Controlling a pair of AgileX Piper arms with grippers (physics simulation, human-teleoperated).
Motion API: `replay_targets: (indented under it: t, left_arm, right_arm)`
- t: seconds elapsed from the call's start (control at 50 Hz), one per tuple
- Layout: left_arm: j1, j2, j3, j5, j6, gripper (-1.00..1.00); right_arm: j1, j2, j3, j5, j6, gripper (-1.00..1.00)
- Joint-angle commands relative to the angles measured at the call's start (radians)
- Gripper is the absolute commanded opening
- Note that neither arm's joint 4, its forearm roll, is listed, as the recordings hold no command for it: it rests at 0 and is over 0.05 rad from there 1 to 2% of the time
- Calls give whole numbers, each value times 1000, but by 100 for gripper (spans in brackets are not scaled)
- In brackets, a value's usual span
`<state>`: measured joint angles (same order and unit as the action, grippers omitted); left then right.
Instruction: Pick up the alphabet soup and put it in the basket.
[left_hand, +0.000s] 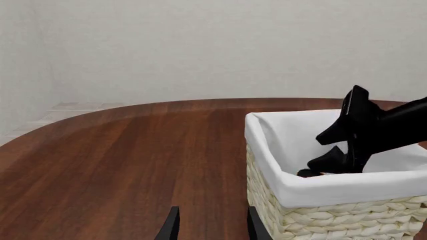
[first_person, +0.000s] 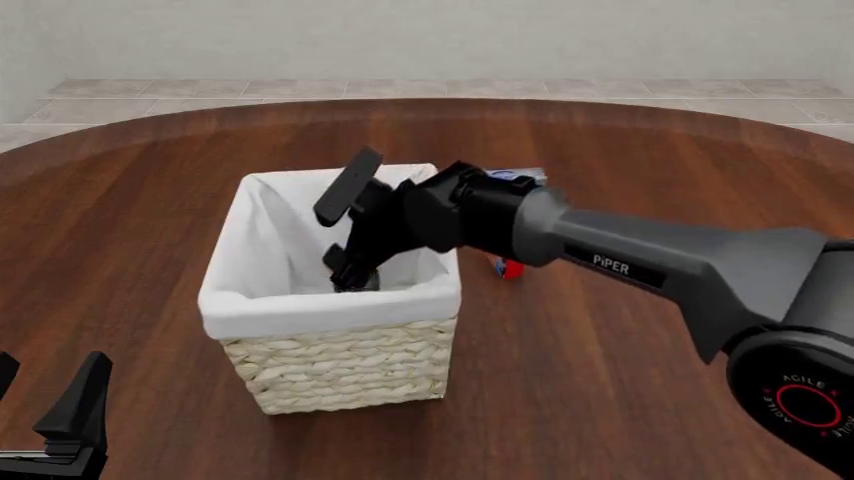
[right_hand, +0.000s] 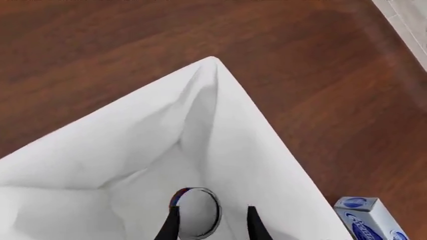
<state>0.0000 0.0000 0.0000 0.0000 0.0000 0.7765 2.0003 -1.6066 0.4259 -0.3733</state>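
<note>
The basket (first_person: 334, 360) stands mid-table, pale wicker with a white liner; it also shows in the left wrist view (left_hand: 333, 215) and fills the right wrist view (right_hand: 133, 135). My right gripper (first_person: 350, 272) reaches down inside it, jaws apart. The alphabet soup (right_hand: 197, 210) shows its silver-white round top between the right fingertips (right_hand: 170, 225), low in the basket, with a gap to one finger. In the left wrist view the right gripper (left_hand: 327, 160) is dark inside the liner. My left gripper (first_person: 47, 390) is open and empty near the table's front left, beside the basket (left_hand: 210, 227).
A flat blue-and-white box (first_person: 514, 177) lies behind the basket under the right arm, also in the right wrist view (right_hand: 367, 220). A small orange-red box (first_person: 507, 268) sits just right of the basket. Bare wood table (first_person: 641, 380) surrounds them.
</note>
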Motion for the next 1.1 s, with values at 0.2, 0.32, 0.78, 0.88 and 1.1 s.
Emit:
replay_targets:
  t: [0.2,0.32,0.78,0.88,1.1]
  left_arm:
    - [0,0,0,0,0,100]
    - [0,0,0,0,0,100]
    - [0,0,0,0,0,100]
    - [0,0,0,0,0,100]
    - [0,0,0,0,0,100]
  right_arm:
    - [-10,-4,-20,5,-5,100]
    - [-10,-11,-24,5,-7,100]
    - [-16,-124,-94,10,-2,100]
    - [-11,-152,-106,12,-1,100]
    - [-4,-201,-119,7,1,100]
